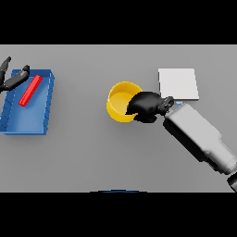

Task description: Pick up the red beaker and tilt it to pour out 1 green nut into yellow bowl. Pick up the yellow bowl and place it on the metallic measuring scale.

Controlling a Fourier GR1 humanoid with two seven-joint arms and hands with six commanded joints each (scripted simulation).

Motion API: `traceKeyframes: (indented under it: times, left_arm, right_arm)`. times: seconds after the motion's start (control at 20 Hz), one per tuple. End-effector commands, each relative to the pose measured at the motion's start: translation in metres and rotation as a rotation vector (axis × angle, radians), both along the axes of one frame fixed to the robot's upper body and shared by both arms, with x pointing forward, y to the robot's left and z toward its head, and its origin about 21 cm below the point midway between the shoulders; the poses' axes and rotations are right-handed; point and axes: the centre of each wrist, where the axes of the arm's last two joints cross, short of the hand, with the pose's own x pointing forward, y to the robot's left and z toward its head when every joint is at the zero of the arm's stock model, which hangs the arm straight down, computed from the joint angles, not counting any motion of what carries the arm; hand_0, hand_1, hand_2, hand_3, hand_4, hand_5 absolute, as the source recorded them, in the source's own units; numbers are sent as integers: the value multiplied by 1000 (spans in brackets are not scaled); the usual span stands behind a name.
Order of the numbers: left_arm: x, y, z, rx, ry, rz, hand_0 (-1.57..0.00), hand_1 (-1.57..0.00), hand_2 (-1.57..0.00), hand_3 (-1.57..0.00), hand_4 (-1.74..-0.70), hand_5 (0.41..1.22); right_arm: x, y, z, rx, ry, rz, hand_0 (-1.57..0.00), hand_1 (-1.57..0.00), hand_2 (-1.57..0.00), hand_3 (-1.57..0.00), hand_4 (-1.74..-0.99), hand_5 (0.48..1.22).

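The yellow bowl [119,102] stands on the grey table near the middle. My right hand [147,107] is at its right rim, fingers curled over the edge and into the bowl. Just right of the bowl, further back, lies the pale square measuring scale [178,84], with nothing on it. The red beaker [30,90] lies on its side in a blue tray [28,121] at the far left. My left hand [13,78] hovers at the tray's back left corner, fingers spread and apart from the beaker. No green nut shows.
The blue tray has raised walls and sits against the table's left edge. My right forearm [199,136] crosses the table's right side from the lower right corner.
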Motion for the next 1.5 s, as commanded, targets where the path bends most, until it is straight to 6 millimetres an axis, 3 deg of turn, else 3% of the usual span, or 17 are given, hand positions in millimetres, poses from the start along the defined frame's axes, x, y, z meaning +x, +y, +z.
traceKeyframes:
  times: [0.0, 0.1, 0.25, 0.5, 0.8, 1.15, 1.45]
  left_arm:
    - [1, 0, 2, 4, -5, 8, 1, 1, 1, 1, -774, 706]
    - [1, -3, 1, 8, 2, 1, 1, 1, 1, 1, -770, 705]
    - [4, -1, 6, -21, -7, -2, 1, 1, 1, 1, -782, 702]
    - [1, -1, 8, -36, -15, -12, 1, 1, 1, 1, -800, 704]
    - [-1, -3, 7, -56, -7, 10, 1, 1, 1, 1, -834, 733]
    - [-4, -4, 16, -52, 17, 42, 1, 1, 1, 1, -852, 760]
    - [-4, -9, 16, -60, 35, 52, 1, 1, 1, 1, -863, 784]
  right_arm:
    - [-1, -2, 5, 2, -2, -10, -1540, -1538, -1447, -1165, -1730, 1214]
    - [1, -6, 20, -7, -20, -26, -1551, -1550, -1481, -1157, -1734, 1216]
    - [-3, -13, 31, -20, -58, -65, -1561, -1560, -1433, -1215, -1737, 1219]
    - [-16, -27, 45, -16, -85, -107, -1520, -1567, -1520, -1179, -1740, 1219]
    - [5, -61, 64, 11, -196, -226, -1558, -1570, -1528, -1159, -1741, 1221]
    - [36, -100, 58, 7, -264, -375, -1568, -1571, -1553, -1154, -1741, 1221]
    - [50, -128, 37, 6, -236, -464, -1570, -1571, -1475, -1206, -1741, 1221]
